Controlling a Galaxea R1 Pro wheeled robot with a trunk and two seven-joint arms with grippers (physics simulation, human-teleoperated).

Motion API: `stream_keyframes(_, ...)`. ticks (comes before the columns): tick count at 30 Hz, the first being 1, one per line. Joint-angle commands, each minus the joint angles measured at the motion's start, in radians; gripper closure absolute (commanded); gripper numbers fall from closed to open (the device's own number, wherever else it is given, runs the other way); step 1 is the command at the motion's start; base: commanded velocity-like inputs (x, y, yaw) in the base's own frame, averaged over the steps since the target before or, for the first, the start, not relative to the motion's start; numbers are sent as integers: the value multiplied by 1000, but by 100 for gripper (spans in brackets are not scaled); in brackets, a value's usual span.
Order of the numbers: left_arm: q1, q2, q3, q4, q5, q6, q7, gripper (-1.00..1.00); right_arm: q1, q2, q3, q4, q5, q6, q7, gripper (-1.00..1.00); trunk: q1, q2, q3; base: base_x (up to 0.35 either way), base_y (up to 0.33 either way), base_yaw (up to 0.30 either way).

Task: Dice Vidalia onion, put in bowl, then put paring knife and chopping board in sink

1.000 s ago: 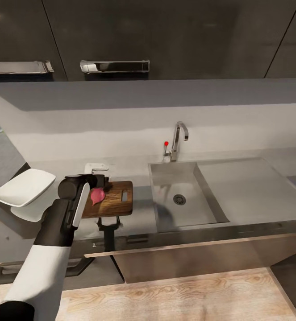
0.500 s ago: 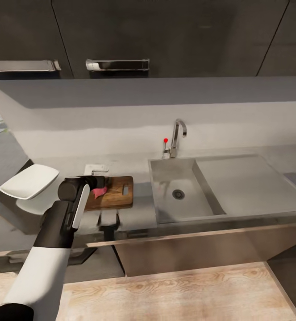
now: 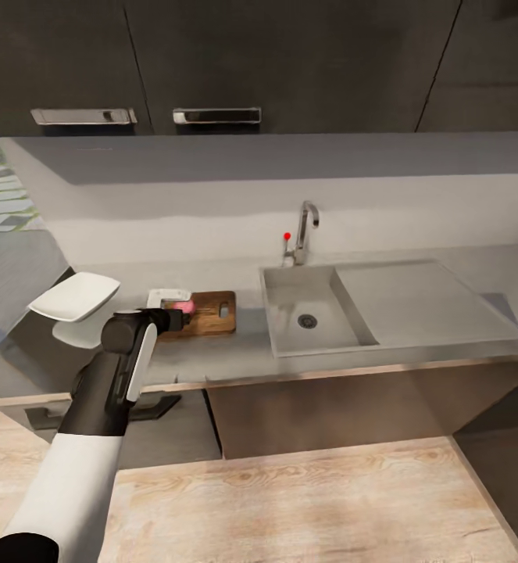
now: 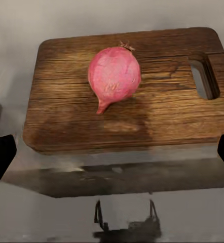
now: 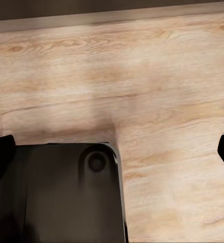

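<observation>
The Vidalia onion (image 4: pixel 114 76), pink-red with a short root tip, lies loose on the dark wooden chopping board (image 4: pixel 122 119). In the head view the onion (image 3: pixel 180 303) sits at the left end of the board (image 3: pixel 208 312), on the grey countertop (image 3: pixel 235 356). My left gripper (image 4: pixel 112 157) is open and hovers just off the board's near edge, apart from the onion. The white bowl (image 3: pixel 75 296) stands to the left of the board. To the right is the sink (image 3: pixel 286 332). A small white object lies behind the board; I cannot tell whether it is the paring knife. My right gripper (image 5: pixel 112 152) is open above the floor.
A chrome tap (image 3: pixel 307 225) with a red-tipped lever stands behind the basin, and a flat drainboard (image 3: pixel 423 301) lies to its right. Dark wall cabinets (image 3: pixel 290 62) hang above the counter. Light wood flooring (image 3: pixel 305 500) lies in front, and my dark base (image 5: pixel 56 195) shows under the right gripper.
The whole view has pulled back from the counter, so the camera moved. My left gripper has drawn back from over the board to its near edge. The onion stays on the board.
</observation>
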Motion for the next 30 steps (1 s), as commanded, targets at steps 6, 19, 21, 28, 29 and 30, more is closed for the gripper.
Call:
stream_keyframes(6, 1, -1, -1, 0, 2, 3, 4, -100, 0, 1, -8, -3, 2, -1, 10, -100, 0, -2, 7, -339, 0, 0)
stream_keyframes(19, 57, -2, -1, -54, 2, -1, 4, -100, 0, 1, -8, -4, 1, -1, 10, -100, 0, -2, 9, -340, 0, 0)
stream_keyframes(21, 74, -1, -1, -66, 1, -2, 4, -100, 0, 1, -8, -4, 2, -1, 10, -100, 0, -2, 9, -340, 0, 0)
stream_keyframes(28, 129, -1, -2, -88, 0, -13, 4, -100, 0, 1, -8, -4, 1, -1, 10, -100, 0, -2, 9, -340, 0, 0)
stream_keyframes(29, 137, -1, -2, -93, 0, -19, 4, -100, 0, 1, -8, -4, 1, -1, 10, -100, 0, -2, 9, -340, 0, 0)
stream_keyframes(30, 153, 0, -2, -100, 0, -35, 4, -100, 0, 1, -8, -4, 1, -1, 10, -100, 0, -2, 9, -340, 0, 0)
